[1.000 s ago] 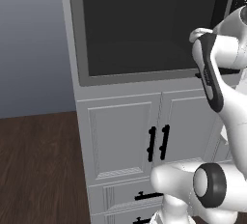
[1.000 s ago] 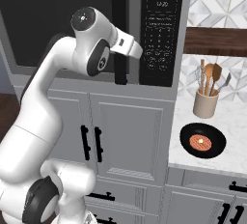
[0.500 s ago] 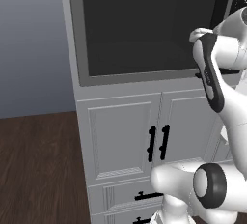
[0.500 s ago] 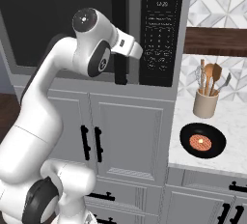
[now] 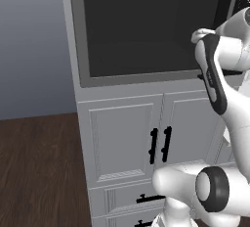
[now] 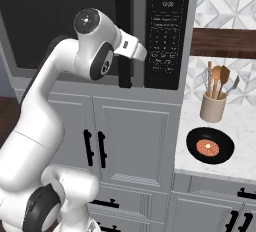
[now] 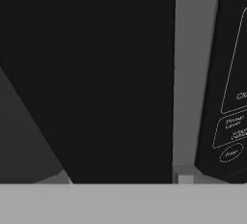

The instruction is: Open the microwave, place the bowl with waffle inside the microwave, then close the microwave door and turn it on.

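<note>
I see the microwave (image 6: 100,26) built into the top of the grey cabinet column, its grey frame flush with the panelled doors below. The microwave door (image 5: 146,30) is shut, its wide dark glass window framed in grey. Its long black vertical bar handle (image 6: 123,31) runs along the door's right edge, beside the black button panel (image 6: 167,26) with white marks. From the hand camera I see the handle up close as a broad dark bar. The bowl with waffle (image 6: 210,145), round and black with an orange-brown piece at its centre, sits upright on the counter near its front edge, right of the microwave column.
</note>
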